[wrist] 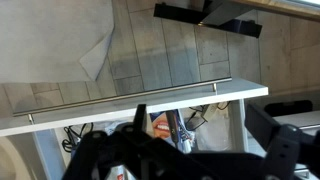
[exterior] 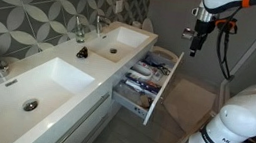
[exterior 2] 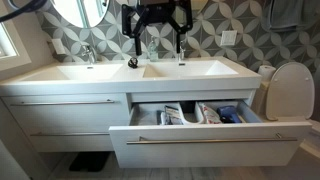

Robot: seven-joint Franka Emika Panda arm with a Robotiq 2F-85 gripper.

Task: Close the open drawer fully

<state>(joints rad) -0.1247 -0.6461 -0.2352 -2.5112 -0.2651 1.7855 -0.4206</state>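
Observation:
The drawer (exterior 2: 205, 146) is pulled out of the white vanity under the right-hand sink. It has a flat white front with a long metal bar handle (exterior 2: 200, 139) and holds colourful small items (exterior 2: 190, 114). It also shows in an exterior view (exterior: 157, 94) and in the wrist view (wrist: 130, 105), seen from above. My gripper (exterior 2: 157, 45) hangs open and empty high above the drawer, at about faucet height in front of the countertop. It shows too in an exterior view (exterior: 194, 46). In the wrist view its dark fingers (wrist: 200, 140) frame the drawer's contents.
Two white sinks (exterior 2: 180, 70) with faucets sit on the countertop. Closed white drawer fronts (exterior 2: 60, 105) are beside the open one. A toilet (exterior 2: 291, 90) stands next to the vanity. The robot base (exterior: 231, 131) stands by the drawer. A small black object (exterior: 82, 52) lies between the sinks.

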